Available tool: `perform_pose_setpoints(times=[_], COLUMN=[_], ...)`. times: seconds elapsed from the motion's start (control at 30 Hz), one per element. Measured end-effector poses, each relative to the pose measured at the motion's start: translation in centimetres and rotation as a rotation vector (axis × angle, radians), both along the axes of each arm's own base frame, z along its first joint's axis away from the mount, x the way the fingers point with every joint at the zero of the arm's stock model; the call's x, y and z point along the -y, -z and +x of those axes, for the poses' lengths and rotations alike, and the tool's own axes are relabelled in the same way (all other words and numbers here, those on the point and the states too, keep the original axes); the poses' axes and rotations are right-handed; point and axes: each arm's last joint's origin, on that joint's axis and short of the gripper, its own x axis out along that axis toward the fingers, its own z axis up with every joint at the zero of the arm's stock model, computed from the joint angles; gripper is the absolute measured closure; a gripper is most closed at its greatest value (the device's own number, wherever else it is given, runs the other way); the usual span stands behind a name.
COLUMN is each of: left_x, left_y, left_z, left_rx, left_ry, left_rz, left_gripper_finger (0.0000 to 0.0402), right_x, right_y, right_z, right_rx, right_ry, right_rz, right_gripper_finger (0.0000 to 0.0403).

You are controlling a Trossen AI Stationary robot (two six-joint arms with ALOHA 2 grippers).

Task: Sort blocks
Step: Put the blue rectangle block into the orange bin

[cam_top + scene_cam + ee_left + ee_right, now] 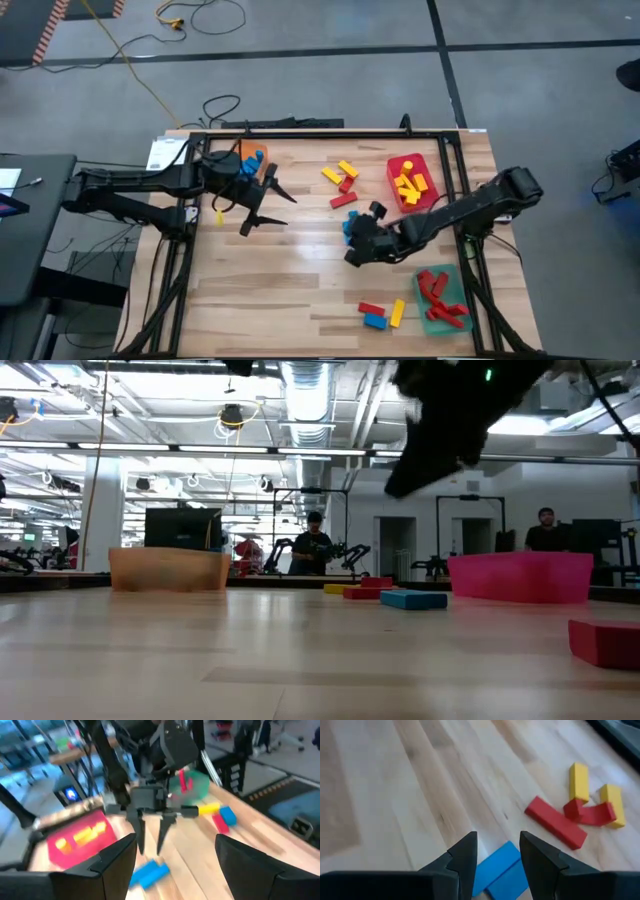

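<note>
A light wooden table (300,280) stands on a grey floor, and the low view shows a big hall behind it with some people far away. I take the red tray (432,195) at the table's right side as the landmark; it holds several yellow blocks (408,183).

Just left of the red tray, a small group of yellow and red blocks (343,181) lies on the wood. Below the tray, a green tray (452,318) near the right edge holds red blocks (437,294). Left of the green tray lie three loose blocks (381,314): one red, one blue and one yellow. Far to the left of the red tray, at the other side of the table, an orange tray (258,153) holds blue blocks (246,166).

The right gripper (496,851) is low over the table, below and left of the red tray. Its jaws are a little open and they stand over two blue blocks (501,872) which lie side by side. The fingers (465,857) do not hold any block; whether they touch the blue ones I cannot tell. In the right wrist view, the red and yellow group lies further on.

The left gripper (268,201) hangs above the wood beside the orange tray, well apart from the red tray. Its jaws are wide open and they hold nothing.
</note>
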Motion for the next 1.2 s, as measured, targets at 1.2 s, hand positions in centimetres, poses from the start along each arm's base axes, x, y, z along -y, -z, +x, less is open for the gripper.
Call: perform_pose_setpoints(times=[1.2], left_x=[-0.7], left_y=[9.0], left_z=[0.8], left_rx=[-0.18], left_ry=[-0.082], left_rz=[-0.075], left_gripper_finger=[0.0137], right_x=[-1.6], right_y=[-9.2], right_z=[0.5], right_rx=[-0.043], right_ry=[-0.221], right_rz=[0.227], right_gripper_finger=[0.0239])
